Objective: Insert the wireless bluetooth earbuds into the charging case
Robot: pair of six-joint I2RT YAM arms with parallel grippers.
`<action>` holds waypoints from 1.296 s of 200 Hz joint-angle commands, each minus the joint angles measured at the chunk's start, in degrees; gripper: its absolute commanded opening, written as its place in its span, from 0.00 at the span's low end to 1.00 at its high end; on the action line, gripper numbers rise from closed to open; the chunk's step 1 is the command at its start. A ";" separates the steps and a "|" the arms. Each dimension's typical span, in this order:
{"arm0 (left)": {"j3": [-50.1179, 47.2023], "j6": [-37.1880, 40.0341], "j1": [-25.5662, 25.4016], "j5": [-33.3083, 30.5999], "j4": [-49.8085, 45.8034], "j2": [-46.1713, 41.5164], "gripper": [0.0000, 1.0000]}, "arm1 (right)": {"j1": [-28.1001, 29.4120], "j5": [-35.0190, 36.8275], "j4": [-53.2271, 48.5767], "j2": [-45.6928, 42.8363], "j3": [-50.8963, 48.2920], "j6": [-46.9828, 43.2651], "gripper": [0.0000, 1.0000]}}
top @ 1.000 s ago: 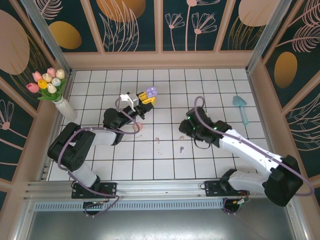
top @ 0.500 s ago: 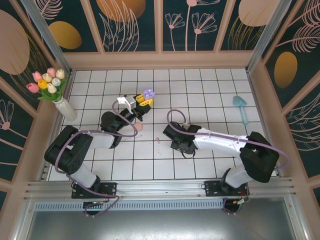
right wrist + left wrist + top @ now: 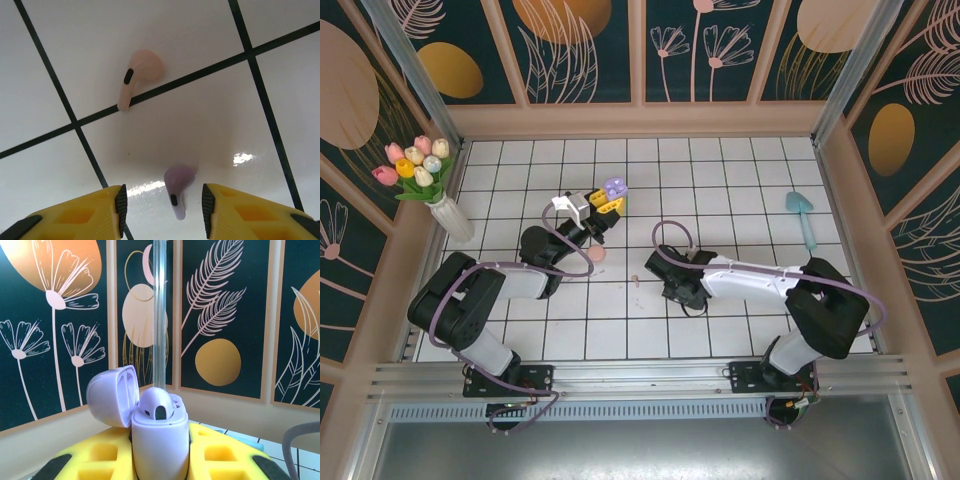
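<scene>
**Top view:** Job only partway. L gripper [image 3: 607, 201] hangs over the far-middle of the desk [image 3: 740, 190], clamped tight on the open purple case [image 3: 617, 187]. R gripper [image 3: 685, 297] is down at the tiles near centre, just right of a pink bud [image 3: 638, 281] lying loose. A round pink item [image 3: 597, 255] sits by the L arm; can't tell what it is.

**L wrist view:** Case stands upright betw. the yellow fingers [image 3: 80, 462], lid [image 3: 112, 396] swung back to the left. A pale domed shape w/ a dark slot fills the case mouth. Prob. a bud already home, tho not certain.

**R wrist view:** Purple bud [image 3: 177, 189] lies on the desk betw. the R gripper's fingertips [image 3: 100, 200], stem toward the camera. Jaws abt half open, w/ a gap on either side of the bud, so nothing gripped yet. Pink bud lies farther off, stem end touching a tile line, well clear of the fingers.

Only the purple bud is still to go in. Next looks to be the pick of the purple bud, then a carry over to the case in the L gripper.
</scene>
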 commanded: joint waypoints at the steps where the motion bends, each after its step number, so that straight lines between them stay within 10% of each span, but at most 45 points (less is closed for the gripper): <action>1: -0.23 -0.46 0.19 -0.35 3.63 -1.01 0.00 | -1.10 0.37 1.49 0.84 -1.38 -0.82 0.45; 259: 1.00 -0.64 0.17 0.16 2.95 -0.78 0.00 | -1.68 -0.86 3.14 5.76 -2.00 -5.07 0.33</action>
